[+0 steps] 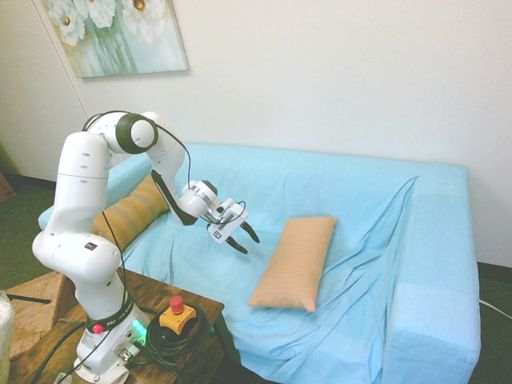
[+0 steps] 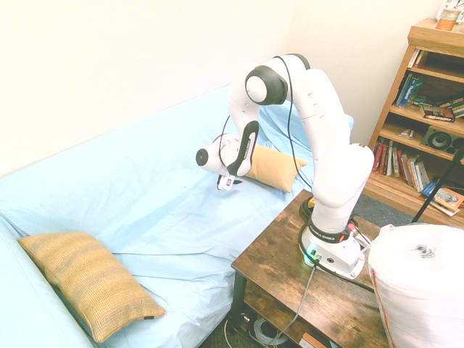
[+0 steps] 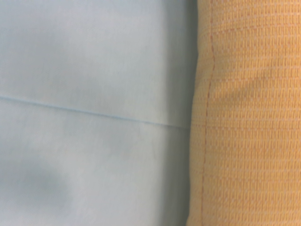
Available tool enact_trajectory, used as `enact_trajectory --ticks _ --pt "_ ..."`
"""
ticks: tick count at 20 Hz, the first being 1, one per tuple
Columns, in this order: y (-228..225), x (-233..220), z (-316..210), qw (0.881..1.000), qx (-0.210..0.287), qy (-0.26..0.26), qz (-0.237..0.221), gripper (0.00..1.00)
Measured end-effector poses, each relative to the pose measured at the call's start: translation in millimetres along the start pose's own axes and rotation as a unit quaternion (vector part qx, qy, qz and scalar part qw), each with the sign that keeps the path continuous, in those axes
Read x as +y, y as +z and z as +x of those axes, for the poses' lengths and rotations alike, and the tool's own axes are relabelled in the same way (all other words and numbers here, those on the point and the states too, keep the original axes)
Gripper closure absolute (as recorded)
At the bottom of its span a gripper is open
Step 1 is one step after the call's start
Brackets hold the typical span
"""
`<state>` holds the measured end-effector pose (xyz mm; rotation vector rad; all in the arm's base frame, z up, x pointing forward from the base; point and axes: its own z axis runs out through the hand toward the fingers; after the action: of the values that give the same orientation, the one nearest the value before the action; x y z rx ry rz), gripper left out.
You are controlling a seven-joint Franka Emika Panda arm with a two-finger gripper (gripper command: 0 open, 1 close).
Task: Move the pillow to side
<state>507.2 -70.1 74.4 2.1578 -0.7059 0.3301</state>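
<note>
Just beside the pillow (image 1: 294, 262)'s long edge, the claw (image 1: 240, 234) hangs spread apart over bare sheet (image 1: 200, 256).

Plain white walls (image 1: 336, 72) bear a floral painting (image 1: 116, 32) at upper left; a sofa (image 1: 320, 172) under a light blue sheet fills the room's middle, a wooden bookshelf (image 2: 424, 109) with books stands opposite, and dark carpet (image 1: 16, 232) covers the floor
</note>
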Motion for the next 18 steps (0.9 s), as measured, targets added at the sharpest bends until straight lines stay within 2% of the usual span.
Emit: enact_trajectory --ticks 5,9,13,18 --pt "37 -15 -8 0.997 0.041 -0.03 -0.054 0.0" --pt "52 -21 -14 0.995 0.047 -0.04 -0.075 0.0" --pt "75 -16 -13 0.991 0.048 -0.039 -0.117 0.0" --pt "102 -14 -10 0.991 0.037 -0.032 -0.128 0.0"
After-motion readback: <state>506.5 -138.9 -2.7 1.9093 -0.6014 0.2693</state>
